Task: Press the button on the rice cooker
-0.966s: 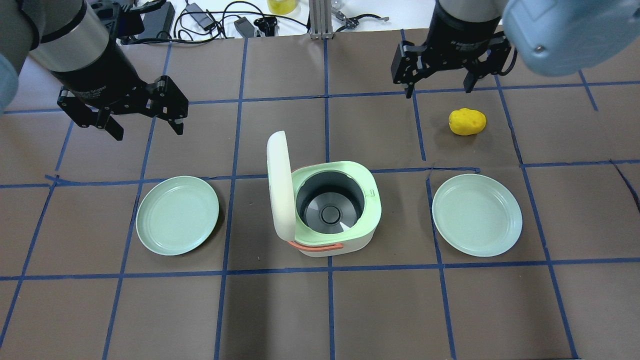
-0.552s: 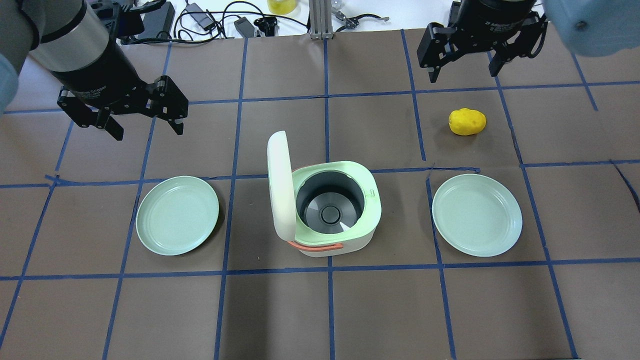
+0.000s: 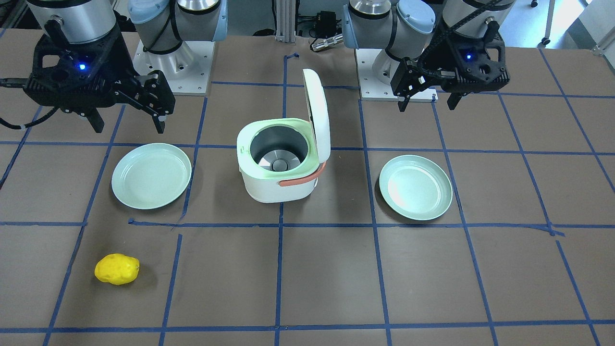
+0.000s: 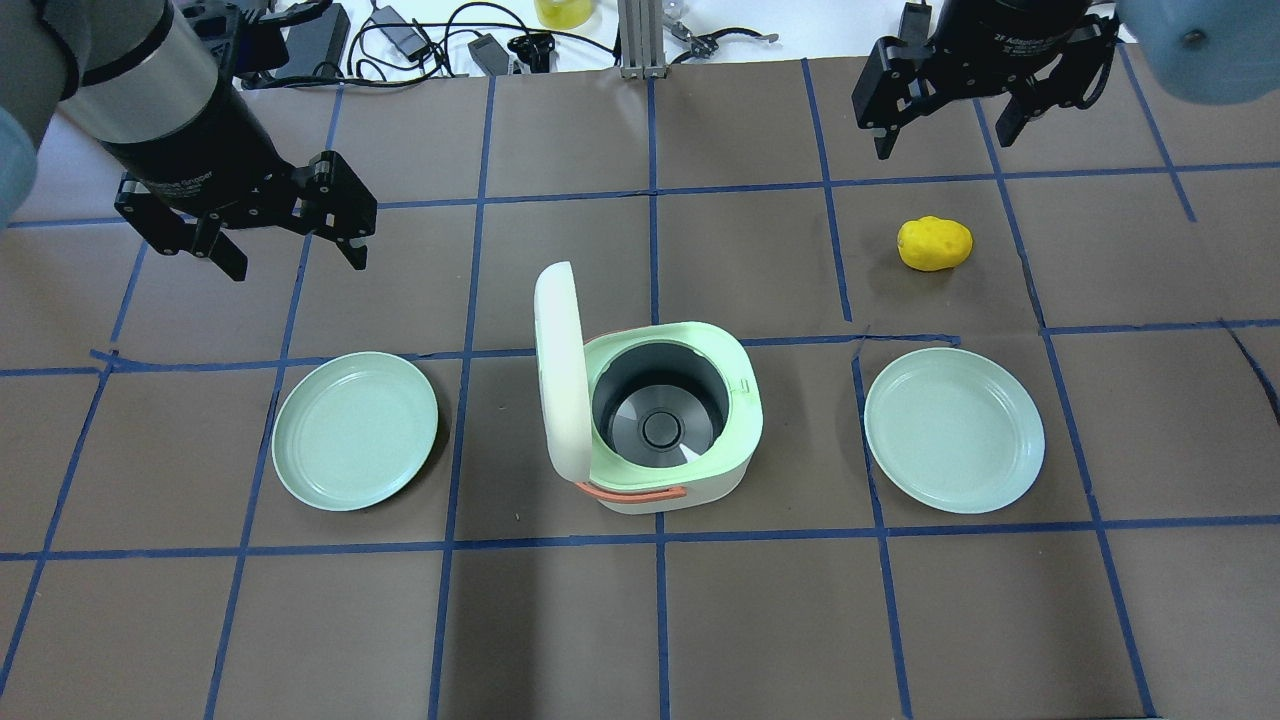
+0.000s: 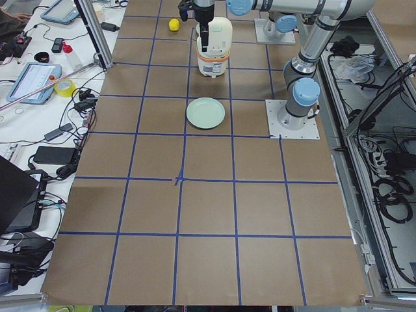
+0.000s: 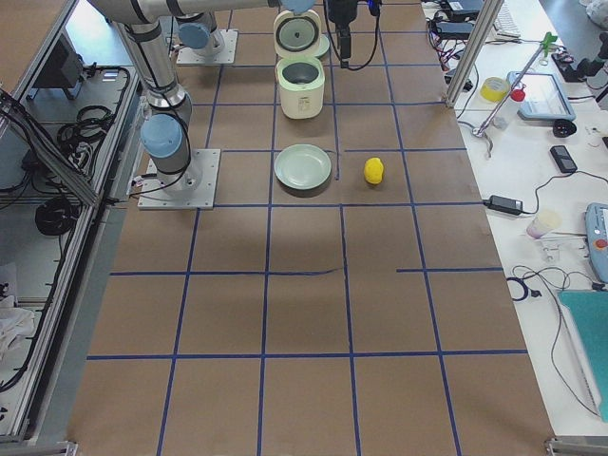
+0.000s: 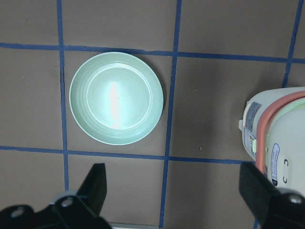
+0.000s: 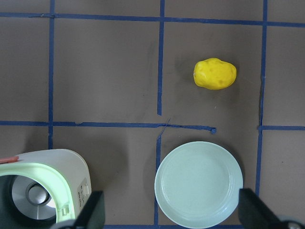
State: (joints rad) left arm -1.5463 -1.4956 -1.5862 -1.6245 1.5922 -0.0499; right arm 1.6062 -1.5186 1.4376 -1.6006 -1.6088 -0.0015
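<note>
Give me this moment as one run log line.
rice cooker: lid open, inside empty | left pincer: open, empty | right pincer: open, empty | yellow potato: on table

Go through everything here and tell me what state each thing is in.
White and pale green plastic rice cooker: lid raised, inside empty.
Pale green round plate on robot's left: empty.
Pale green round plate on robot's right: empty.
Yellow lumpy potato-like toy: lying loose, ungrasped.
Left pincer: open, empty.
Right pincer: open, empty.
</note>
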